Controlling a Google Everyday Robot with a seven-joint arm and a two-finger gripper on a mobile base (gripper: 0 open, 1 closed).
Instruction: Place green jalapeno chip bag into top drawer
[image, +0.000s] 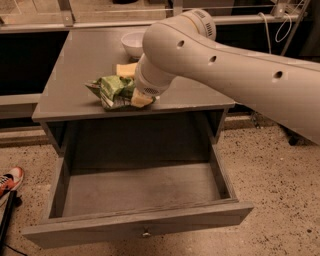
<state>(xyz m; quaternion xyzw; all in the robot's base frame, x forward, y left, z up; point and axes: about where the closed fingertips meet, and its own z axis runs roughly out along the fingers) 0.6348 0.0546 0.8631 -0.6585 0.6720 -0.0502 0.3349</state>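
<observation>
- Gripper (141, 99): pale yellowish tip at the end of a thick white robot arm (225, 65). It is lowered to the front part of the grey tabletop (70, 80) and touches the right end of the bag. Whether it is closed on the bag cannot be told.
- Green jalapeno chip bag (114, 91): crumpled shiny green foil with white patches, lying on the tabletop near its front edge, above the open drawer and not in it.
- Top drawer (140, 189): wide, shallow, grey wood, pulled fully out below the tabletop, with a small metal knob (145, 233) on its front panel.
- Yellow rectangular sponge (126, 69): on the tabletop just behind the bag.
- White round bowl (133, 44): at the back of the tabletop.
</observation>
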